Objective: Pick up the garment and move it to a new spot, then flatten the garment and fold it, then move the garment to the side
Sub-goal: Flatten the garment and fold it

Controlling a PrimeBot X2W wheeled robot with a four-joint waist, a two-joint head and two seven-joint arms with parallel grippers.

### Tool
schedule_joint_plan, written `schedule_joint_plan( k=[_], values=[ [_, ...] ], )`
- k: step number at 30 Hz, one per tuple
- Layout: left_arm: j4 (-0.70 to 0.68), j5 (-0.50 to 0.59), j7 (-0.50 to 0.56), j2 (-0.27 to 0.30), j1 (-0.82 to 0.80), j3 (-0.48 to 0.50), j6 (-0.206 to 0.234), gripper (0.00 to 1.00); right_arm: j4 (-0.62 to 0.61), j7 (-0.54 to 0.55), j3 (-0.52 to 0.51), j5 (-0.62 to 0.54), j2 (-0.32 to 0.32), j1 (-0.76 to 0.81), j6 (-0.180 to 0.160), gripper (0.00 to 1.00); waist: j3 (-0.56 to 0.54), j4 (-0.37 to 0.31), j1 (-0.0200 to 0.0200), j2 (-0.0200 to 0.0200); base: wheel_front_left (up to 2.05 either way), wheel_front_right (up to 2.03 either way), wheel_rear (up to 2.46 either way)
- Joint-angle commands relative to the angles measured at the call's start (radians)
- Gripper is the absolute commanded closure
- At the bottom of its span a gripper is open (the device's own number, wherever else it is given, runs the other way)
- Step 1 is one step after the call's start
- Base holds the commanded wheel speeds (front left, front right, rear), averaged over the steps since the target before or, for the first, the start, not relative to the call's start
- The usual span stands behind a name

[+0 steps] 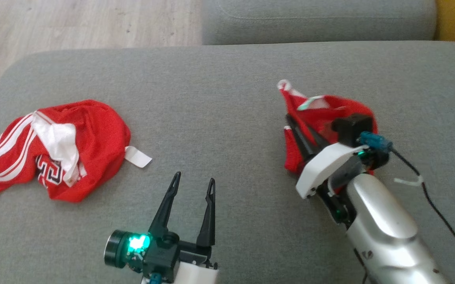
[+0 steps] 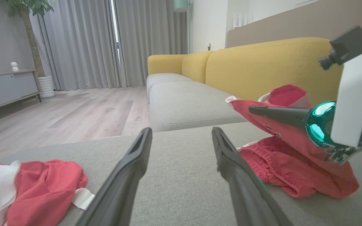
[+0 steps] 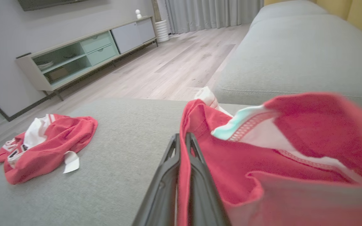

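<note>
**Seat** [image 1: 219,98]: grey upholstered cushion, wide and flat. It carries both cloth items. A second grey cushion [image 1: 318,19] lies beyond it.

**Garment** [image 1: 322,114]: red cloth with white and pale green trim. It sits on the right part of the seat, well apart from the jersey. In the left wrist view its upper part [image 2: 294,131] is raised off the seat and drapes from a dark finger. The lower part lies bunched on the cushion with a gathered edge. In the right wrist view [image 3: 247,163] a fold runs up between the fingers. What kind of garment it is cannot be told.

**Right gripper** [image 1: 290,118]: fingers pressed together, pinching a red fold of the garment. This is clearest in its own wrist view [image 3: 182,136]. A pale forearm enters from the lower right, with a black cable [image 1: 428,193] trailing beside it.

**Left gripper** [image 1: 194,177]: fingers spread and holding nothing, near the seat's front edge, between the two cloth items. It touches neither. Its wrist view [image 2: 182,131] shows bare grey cushion between the fingers.

**Jersey** [image 1: 93,130]: red with white stripes and a black-and-white number patch, crumpled on the left part of the seat. A white tag [image 1: 138,157] sticks out toward the middle.

**Surroundings**: yellow sofa back [image 2: 262,66], pale wood floor [image 1: 73,23], grey curtains [image 2: 83,44], low cabinet [image 3: 83,50].
</note>
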Motion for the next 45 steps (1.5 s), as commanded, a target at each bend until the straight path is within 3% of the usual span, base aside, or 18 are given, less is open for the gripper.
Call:
schedule_joint_plan(
  k=[1, 2, 10, 17, 18, 19, 24, 32, 39, 42, 45],
  values=[
    [-0.029, -0.010, -0.005, -0.003, -0.031, 0.028, 0.001, 0.00, -0.031, 0.000, 0.025, 0.012, 0.018, -0.010, -0.001, 0.55, 0.002, 0.009, 0.0000, 0.0000, 0.00, 0.00, 0.00],
    [-0.029, -0.010, -0.005, -0.003, -0.031, 0.030, 0.002, 0.00, -0.034, -0.002, 0.038, 0.016, 0.019, -0.009, -0.001, 0.00, 0.002, 0.011, 0.0000, 0.0000, 0.00, 0.00, 0.00],
    [-0.026, -0.012, -0.005, -0.003, -0.013, 0.043, 0.006, 0.00, -0.171, -0.022, 0.112, 0.057, 0.017, 0.075, -0.001, 0.00, -0.019, -0.011, 0.0000, 0.0000, 0.00, 0.00, 0.00],
    [-0.025, -0.012, -0.005, -0.003, 0.009, 0.047, 0.001, 0.00, -0.312, -0.064, -0.027, -0.006, -0.045, 0.240, -0.001, 0.00, -0.056, -0.031, 0.0000, 0.0000, 0.00, 0.00, 0.00],
    [-0.025, -0.011, -0.005, -0.003, 0.012, 0.047, 0.000, 0.00, -0.318, -0.066, -0.060, -0.018, -0.051, 0.262, -0.001, 0.18, -0.060, -0.031, 0.0000, 0.0000, 0.00, 0.00, 0.00],
    [-0.025, -0.010, -0.005, -0.003, 0.015, 0.047, -0.003, 0.00, -0.320, -0.066, -0.090, -0.032, -0.056, 0.280, -0.001, 1.00, -0.063, -0.031, 0.0000, 0.0000, 0.00, 0.00, 0.00],
    [-0.025, -0.008, -0.005, -0.003, 0.016, 0.045, -0.013, 0.00, -0.297, -0.035, -0.168, -0.071, -0.052, 0.297, -0.001, 1.00, -0.064, -0.019, 0.0000, 0.0000, 0.00, 0.00, 0.00],
    [-0.025, -0.019, -0.005, -0.003, -0.005, 0.021, -0.013, 0.00, -0.163, 0.050, -0.083, -0.040, -0.064, 0.165, -0.001, 1.00, -0.036, 0.040, 0.0000, 0.0000, 0.00, 0.00, 0.00],
    [-0.027, -0.038, -0.005, -0.003, -0.033, -0.010, -0.001, 0.00, 0.070, 0.106, -0.066, -0.085, -0.118, 0.010, -0.001, 1.00, -0.004, 0.106, 0.0000, 0.0000, 0.00, 0.00, 0.00],
    [-0.025, -0.045, -0.005, -0.003, -0.042, -0.020, 0.004, 0.00, 0.129, 0.159, 0.003, -0.022, -0.122, -0.008, -0.001, 1.00, 0.003, 0.128, 0.0000, 0.0000, 0.00, 0.00, 0.00],
    [-0.025, -0.047, -0.005, -0.003, -0.044, -0.021, 0.011, 0.00, 0.109, 0.209, 0.101, 0.113, -0.127, 0.006, -0.001, 1.00, 0.003, 0.139, 0.0000, 0.0000, 0.00, 0.00, 0.00]
  ],
)
